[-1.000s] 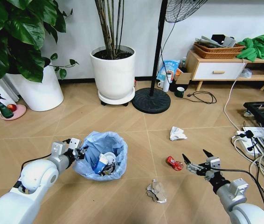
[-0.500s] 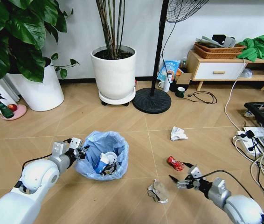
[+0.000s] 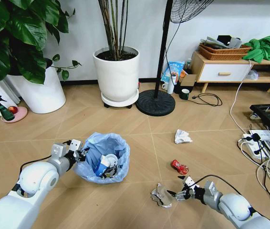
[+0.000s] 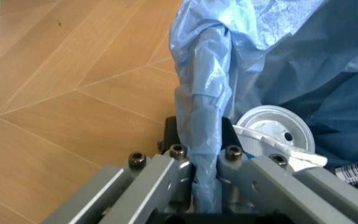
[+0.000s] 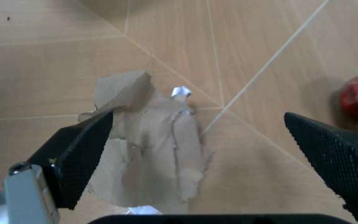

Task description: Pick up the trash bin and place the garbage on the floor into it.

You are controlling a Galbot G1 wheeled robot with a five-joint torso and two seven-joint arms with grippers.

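I hold the trash bin (image 3: 102,159) rim clamped in my left gripper (image 3: 81,155); my right gripper (image 3: 178,194), spread wide and empty, must close on the crumpled paper (image 3: 160,194) lying on the floor (image 3: 197,119).

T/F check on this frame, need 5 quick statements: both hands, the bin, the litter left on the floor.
1. The left hand is shut on the light blue plastic liner at the rim of the small round trash bin. True.
2. The right hand is shut on the crushed red packet. False: it is open, jaws wide, above the flattened brown-grey cardboard scrap.
3. A white round lid lies inside the bin. True.
4. The crumpled white paper wad is already in the bin. False: it lies on the wooden floor, beyond the red packet.
5. The bin is tipped on its side. False: it is upright, its opening facing up.
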